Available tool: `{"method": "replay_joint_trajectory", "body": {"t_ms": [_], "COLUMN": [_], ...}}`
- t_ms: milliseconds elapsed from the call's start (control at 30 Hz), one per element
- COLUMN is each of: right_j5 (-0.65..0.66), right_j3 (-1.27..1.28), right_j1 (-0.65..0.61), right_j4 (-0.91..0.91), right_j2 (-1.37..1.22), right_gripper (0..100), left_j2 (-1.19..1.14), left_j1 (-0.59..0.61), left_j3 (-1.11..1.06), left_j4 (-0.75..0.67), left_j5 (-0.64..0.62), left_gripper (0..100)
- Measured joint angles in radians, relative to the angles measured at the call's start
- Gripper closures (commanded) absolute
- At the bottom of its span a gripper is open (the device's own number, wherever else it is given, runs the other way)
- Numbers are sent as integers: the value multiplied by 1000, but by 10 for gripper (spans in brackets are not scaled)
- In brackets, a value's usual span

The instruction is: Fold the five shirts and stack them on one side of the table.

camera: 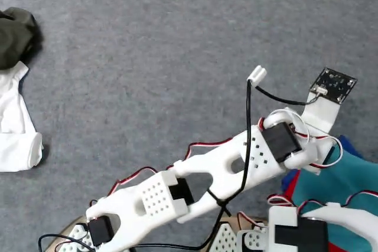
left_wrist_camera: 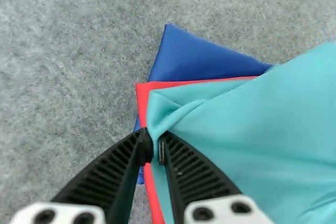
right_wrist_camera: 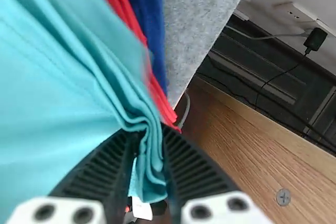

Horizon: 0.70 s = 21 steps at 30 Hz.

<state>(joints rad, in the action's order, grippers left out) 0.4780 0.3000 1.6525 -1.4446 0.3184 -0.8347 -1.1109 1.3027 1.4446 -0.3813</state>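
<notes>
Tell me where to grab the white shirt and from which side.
Probably best: grip the white shirt at its rounded, bunched corner nearest the arms, coming in from the middle of the table. That corner lies free, while its far end meets the dark green shirt.

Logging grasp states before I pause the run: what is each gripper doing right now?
Left gripper: shut on the teal shirt.
Right gripper: shut on the teal shirt.

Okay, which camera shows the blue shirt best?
Left wrist view: the blue shirt shows a broad corner under the red shirt and teal shirt. The right wrist view gives a narrow strip, the high view just a sliver.
</notes>
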Motion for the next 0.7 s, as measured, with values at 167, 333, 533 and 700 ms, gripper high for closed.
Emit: {"method": "replay_joint_trajectory", "body": {"t_ms": [167, 333, 533, 700], "right_j5": [0, 0, 8, 34], "right_j3": [0, 2, 29, 80], "right_j1": [0, 15, 17, 17], "right_j4": [40, 49, 51, 114], "right_j2": [-51, -64, -66, -66], "right_gripper": [994, 993, 892, 703], "left_j2": [0, -35, -69, -69], "left_j1": [-6, -6, -6, 3], "left_j3": [0, -2, -3, -3], "left_j4": [-2, -37, -38, -38], "left_j5": [9, 9, 9, 2], "left_gripper": [981, 981, 923, 820]}}
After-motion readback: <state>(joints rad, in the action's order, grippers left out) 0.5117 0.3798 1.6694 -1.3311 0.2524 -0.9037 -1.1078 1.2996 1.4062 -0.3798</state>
